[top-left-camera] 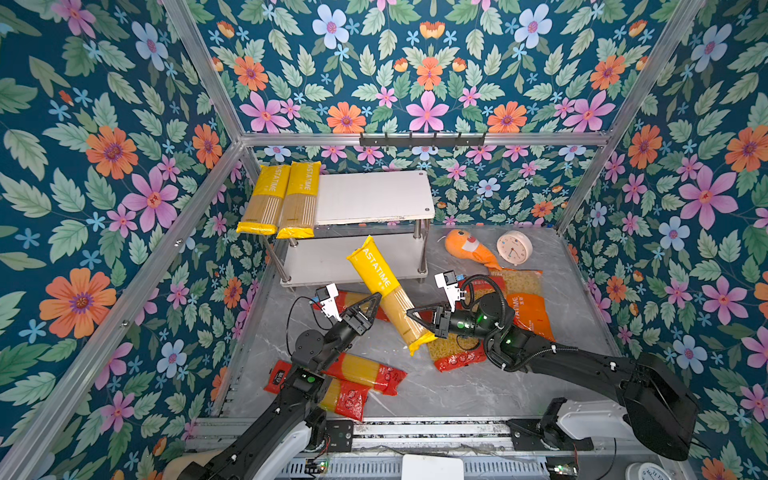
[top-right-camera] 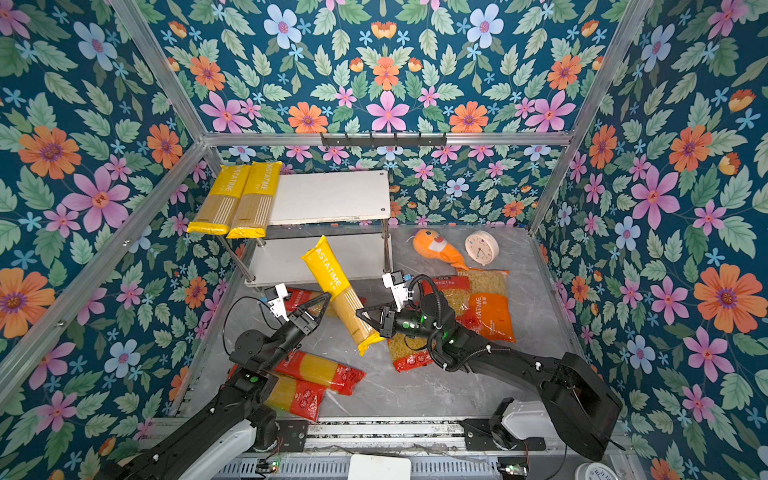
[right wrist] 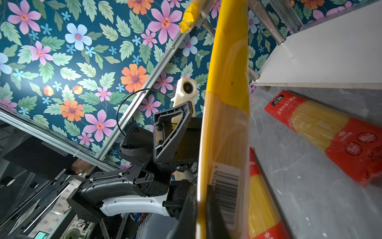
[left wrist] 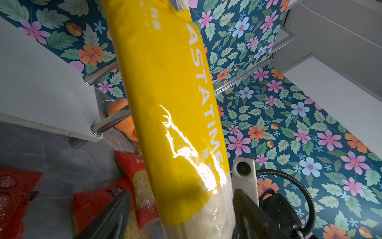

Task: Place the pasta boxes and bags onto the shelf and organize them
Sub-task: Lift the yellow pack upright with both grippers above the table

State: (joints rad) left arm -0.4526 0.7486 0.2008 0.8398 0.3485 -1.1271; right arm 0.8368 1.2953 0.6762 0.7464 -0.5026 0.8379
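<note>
While your right end effector (top-left-camera: 411,314) is clamped on the clear lower end of the yellow spaghetti pack (top-left-camera: 384,286), that pack hangs tilted in the air, its yellow top leaning toward the shelf (top-left-camera: 374,195) just ahead of both end effectors. Your left end effector (top-left-camera: 374,301) stands wide, jaws straddling the same pack slightly nearer its top without pinching it. By my judgement you are under a third done. A second yellow pack (top-left-camera: 266,199) and a third yellow pack (top-left-camera: 300,197) lie side by side on the top board, at the end on the left end effector's side, and the lower board is bare.

Six are left on the table (top-left-camera: 436,390):
- a red spaghetti pack (top-right-camera: 301,297) beneath the left end effector;
- another red pack (top-left-camera: 365,372) and a last red pack (top-left-camera: 347,399) behind its wrist;
- a red short-pasta bag (top-left-camera: 457,357) under the right arm;
- a second red bag (top-right-camera: 455,284) and the orange bag (top-left-camera: 534,316) beside the right wrist.

You can read "ASTATIME" in white on the yellow packs, "TIME" on the orange bag, and see a barcode by the right grip. The print on the red packs is too small to read.
</note>
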